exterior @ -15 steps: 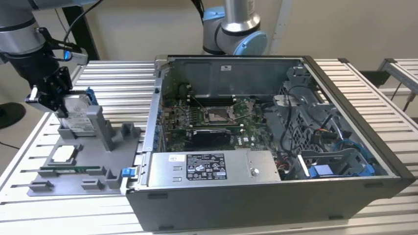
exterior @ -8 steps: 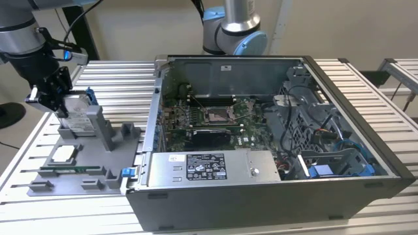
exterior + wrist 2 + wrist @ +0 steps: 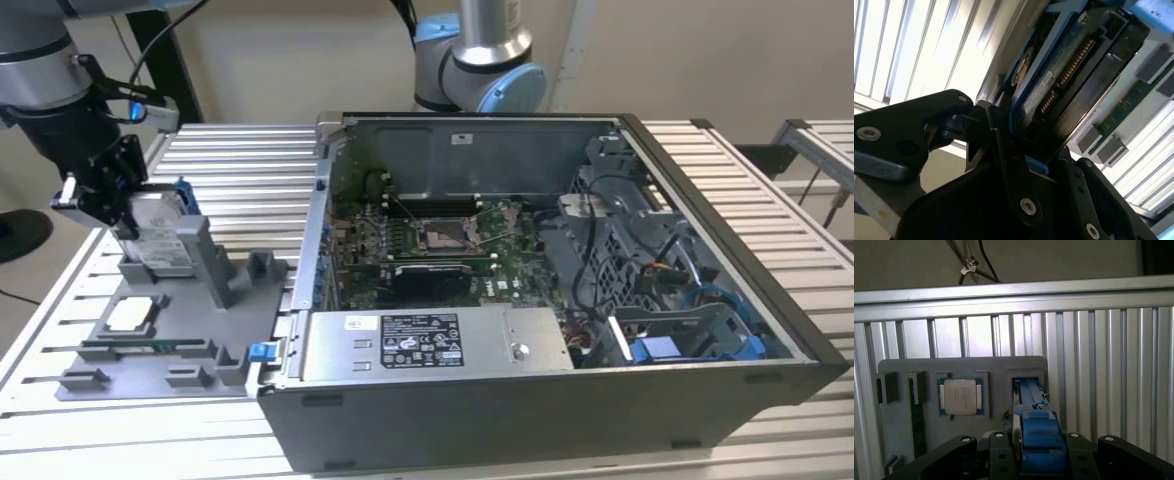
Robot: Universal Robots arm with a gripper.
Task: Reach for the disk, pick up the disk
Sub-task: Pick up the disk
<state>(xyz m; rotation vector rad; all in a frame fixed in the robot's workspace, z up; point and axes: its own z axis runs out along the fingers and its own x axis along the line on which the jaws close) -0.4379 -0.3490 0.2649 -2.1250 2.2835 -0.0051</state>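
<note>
The claw [image 3: 118, 205] of the arm is at the exterior view's left, over the grey moulded plastic fixture tray [image 3: 147, 350] that lies on the slatted aluminium counter [image 3: 240, 160]. The flat rectangular silver metal disk with its blue plastic frame [image 3: 158, 240] stands upright on edge in a raised slot of this tray. Its upper end sits between the claw's fingers.

In both wrist views the black fingers [image 3: 1004, 445] flank the disk [image 3: 1035, 415] and press against its two faces. The claw [image 3: 1029, 150] is therefore pinching the disk [image 3: 1054, 85]. The lower end of the disk is seated in the tray slot [image 3: 1026, 375].

The small square silver processor chip [image 3: 961, 396] lies flat in its own tray recess, beside the disk slot and apart from the claw.

The open dark grey metal computer case [image 3: 534, 400] lies on the counter at the exterior view's right of the tray.
</note>
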